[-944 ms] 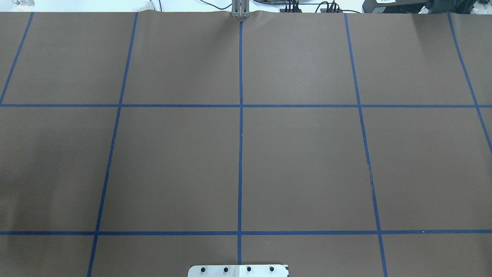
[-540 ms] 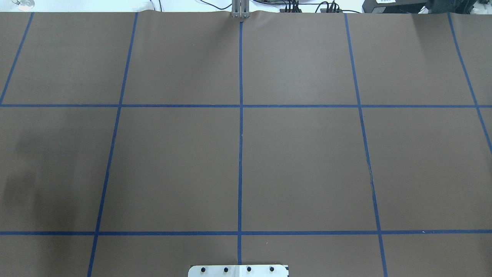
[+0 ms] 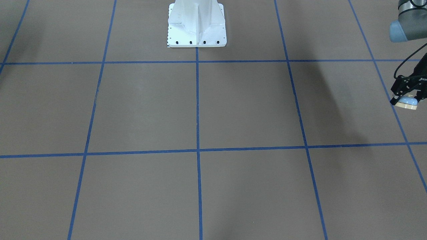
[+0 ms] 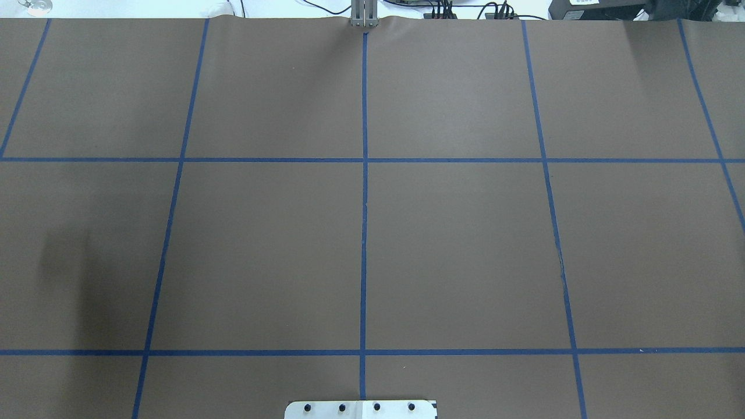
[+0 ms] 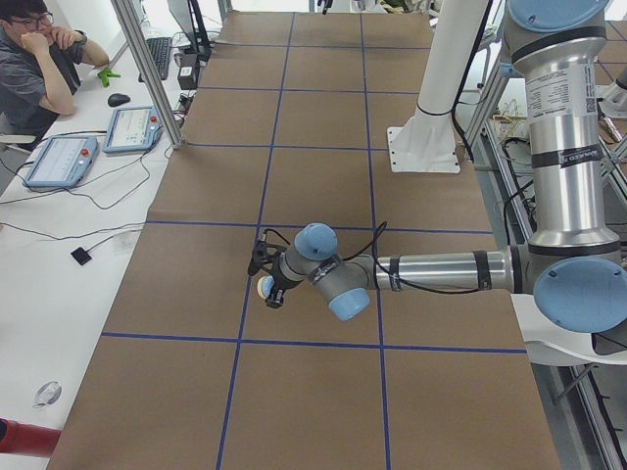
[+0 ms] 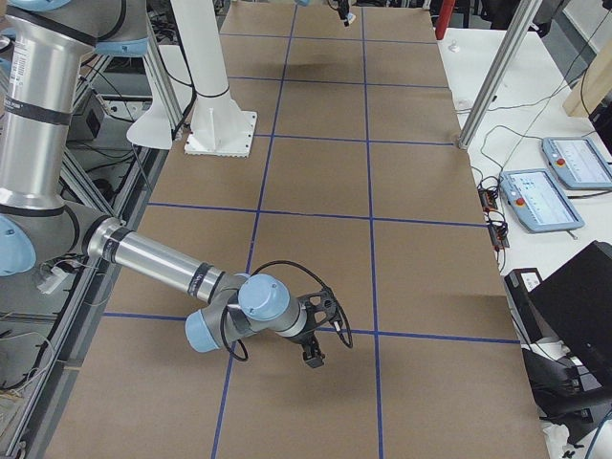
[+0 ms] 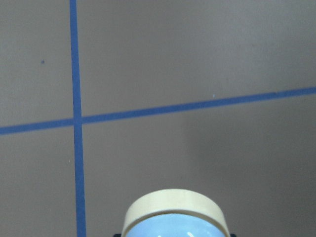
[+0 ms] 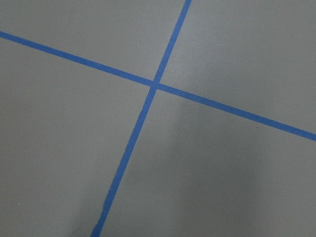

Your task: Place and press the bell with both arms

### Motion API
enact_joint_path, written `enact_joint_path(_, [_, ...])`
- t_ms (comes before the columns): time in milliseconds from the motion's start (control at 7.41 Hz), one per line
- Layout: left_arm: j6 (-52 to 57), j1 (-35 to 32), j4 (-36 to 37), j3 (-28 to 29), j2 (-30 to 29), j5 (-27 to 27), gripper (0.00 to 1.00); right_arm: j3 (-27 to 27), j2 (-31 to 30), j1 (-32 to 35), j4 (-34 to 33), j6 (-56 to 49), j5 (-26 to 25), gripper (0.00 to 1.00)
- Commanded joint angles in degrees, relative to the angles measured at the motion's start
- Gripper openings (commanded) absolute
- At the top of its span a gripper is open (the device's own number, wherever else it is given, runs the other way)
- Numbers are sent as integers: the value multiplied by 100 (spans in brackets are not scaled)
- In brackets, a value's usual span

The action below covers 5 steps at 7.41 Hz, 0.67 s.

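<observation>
The bell (image 3: 407,102), a light-blue dome on a cream base, hangs a little above the brown table at the right edge of the front-facing view. My left gripper (image 3: 406,97) is shut on it. In the exterior left view the same gripper (image 5: 266,281) holds the bell (image 5: 264,288) near a blue tape line. The left wrist view shows only the bell (image 7: 175,217) at its bottom edge. My right gripper (image 6: 314,357) hovers low over the table in the exterior right view only, and it is open.
Blue tape lines (image 4: 364,233) divide the brown table into squares. The white bolted pedestal (image 3: 196,30) stands at the robot's side. A person (image 5: 39,59) sits at a side desk with tablets (image 5: 127,127) and metal posts (image 5: 147,69) beside the table.
No arm shows in the overhead view. A faint shadow on the table's left part has darkened and drifted to the right and toward the near edge.
</observation>
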Motion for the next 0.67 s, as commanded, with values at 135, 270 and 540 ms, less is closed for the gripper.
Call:
enact_joint_path(135, [-36, -158, 1, 443, -958, 5, 0, -40, 121, 0, 2, 239, 17, 100])
enact_joint_path(270, [-36, -158, 10, 548, -1091, 5, 0, -40, 139, 0, -7, 258, 17, 100])
enact_joint_path(540, [25, -150, 961, 584, -1651, 5, 0, -40, 148, 0, -7, 267, 9, 100])
